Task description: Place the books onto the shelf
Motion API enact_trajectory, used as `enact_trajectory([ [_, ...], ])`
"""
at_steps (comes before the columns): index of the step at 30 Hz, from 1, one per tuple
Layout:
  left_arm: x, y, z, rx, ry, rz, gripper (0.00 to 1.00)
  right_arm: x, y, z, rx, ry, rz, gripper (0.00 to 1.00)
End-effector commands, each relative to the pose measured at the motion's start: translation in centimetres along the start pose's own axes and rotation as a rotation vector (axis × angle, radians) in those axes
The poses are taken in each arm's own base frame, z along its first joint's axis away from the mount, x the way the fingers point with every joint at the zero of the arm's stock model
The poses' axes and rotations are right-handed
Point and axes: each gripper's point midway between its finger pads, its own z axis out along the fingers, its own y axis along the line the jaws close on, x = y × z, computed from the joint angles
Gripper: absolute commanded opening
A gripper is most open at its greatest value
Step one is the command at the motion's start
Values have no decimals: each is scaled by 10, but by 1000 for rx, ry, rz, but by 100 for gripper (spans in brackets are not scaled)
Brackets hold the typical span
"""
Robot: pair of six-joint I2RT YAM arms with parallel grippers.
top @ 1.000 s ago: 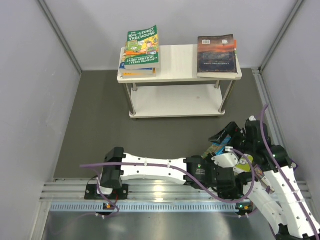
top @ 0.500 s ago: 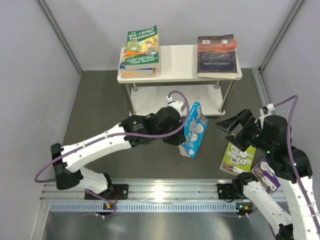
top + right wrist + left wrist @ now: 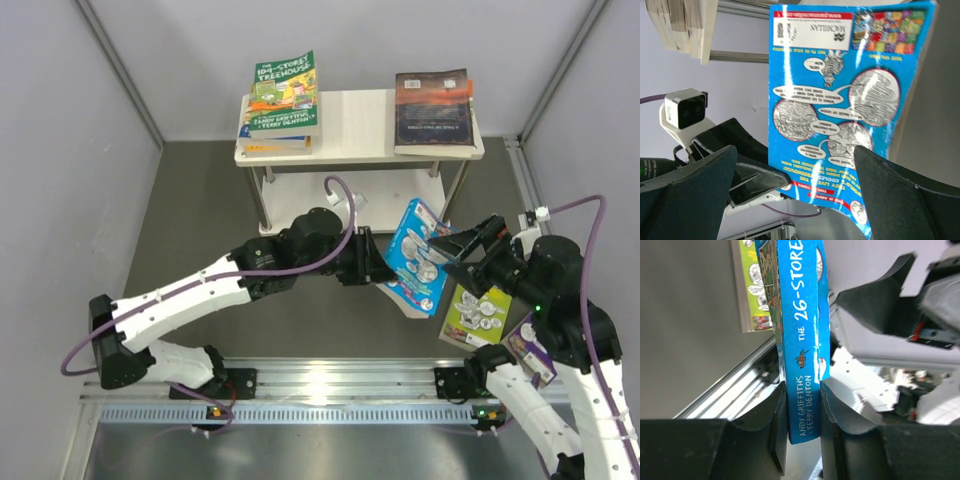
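**Obs:** Where is the book, and which arm has it?

**Op:** My left gripper [image 3: 802,395] is clamped on the blue book [image 3: 799,335], "The 26-Storey…". It pinches the thickness at the authors' end of the spine. The book is held in the air, and its long axis runs straight out from my left fingers, away from the palm.

**Obs:** And the right side?

**Op:** My right gripper [image 3: 795,160] is spread wide and holds nothing. The book's back cover faces it squarely, just past the fingertips, with one finger on each side of the cover's lower part. I cannot tell whether the tips touch the cover.

**Obs:** What does the next move turn on?

**Op:** This is my judgement. The right fingers span the cover's width rather than its thickness, so a handover would need a wrist roll first. The left arm already has the hold and is the nearer one. The shelf [image 3: 360,115] lies ahead of the left fingers, beyond the book's free end and higher.

**Obs:** Room and edges?

**Op:** There is bare top board between the green-covered stack [image 3: 283,95], on the left of my fingers' line, and the dark book [image 3: 432,110] on the right. The board's front lip is the edge to clear. A lime book [image 3: 478,315] and a purple book [image 3: 530,348] lie on the floor [image 3: 200,230] below the right fingers, not yet shelved.
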Motion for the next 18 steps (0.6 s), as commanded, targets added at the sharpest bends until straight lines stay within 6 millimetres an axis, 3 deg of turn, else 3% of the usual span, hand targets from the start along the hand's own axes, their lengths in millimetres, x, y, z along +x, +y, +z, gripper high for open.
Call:
enact_trajectory([
  [1, -60, -87, -51, 371, -219, -79, 0, -5, 15, -4, -52, -13, -30, 100],
  [9, -96, -94, -79, 433, -287, -133, 0, 0, 4, 0, -13, 7, -12, 100],
  [15, -105, -105, -95, 590, -316, -220, 0, -1, 7, 8, -34, 14, 10, 100],
  [18, -106, -98, -97, 629, -324, -292, 0, -2, 12, 10, -58, 11, 22, 100],
])
